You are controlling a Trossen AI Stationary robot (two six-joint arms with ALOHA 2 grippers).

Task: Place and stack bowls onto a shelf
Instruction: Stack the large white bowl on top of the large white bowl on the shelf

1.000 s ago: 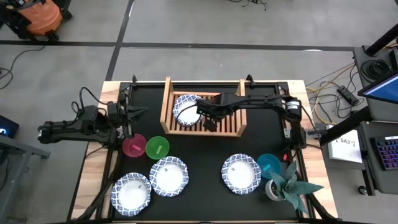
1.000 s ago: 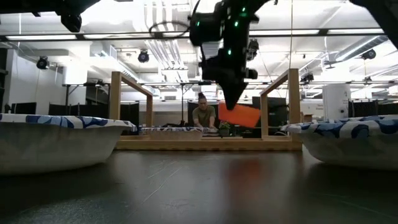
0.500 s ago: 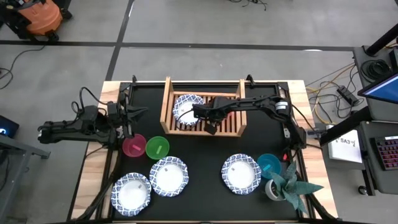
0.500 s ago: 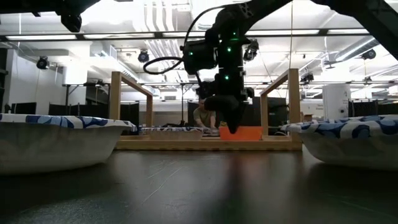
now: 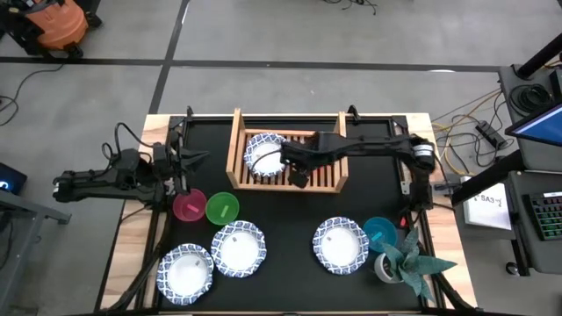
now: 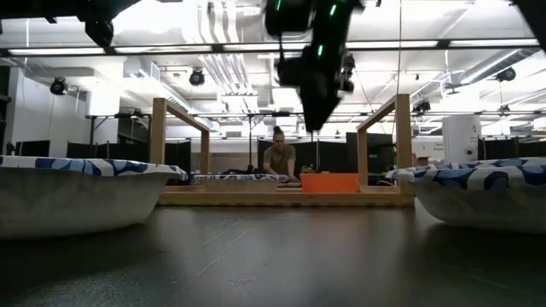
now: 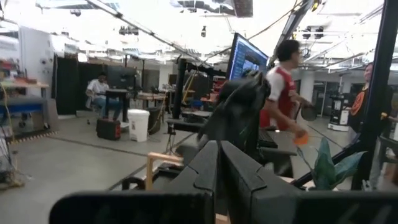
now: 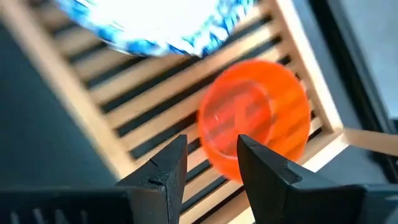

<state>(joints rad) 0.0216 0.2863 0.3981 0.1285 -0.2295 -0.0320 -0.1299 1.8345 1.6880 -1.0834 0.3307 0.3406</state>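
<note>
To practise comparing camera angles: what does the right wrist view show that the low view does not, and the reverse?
Only the right wrist view looks down into the red bowl and shows the shelf slats under it, with the right tool open above. Only the low view shows the shelf's raised side rails and a person beyond the table. Both show the red bowl resting on the shelf, released.

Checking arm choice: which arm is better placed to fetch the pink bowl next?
Left. Its end effector waits beside the pink bowl; the right end effector is open above the shelf.
</note>
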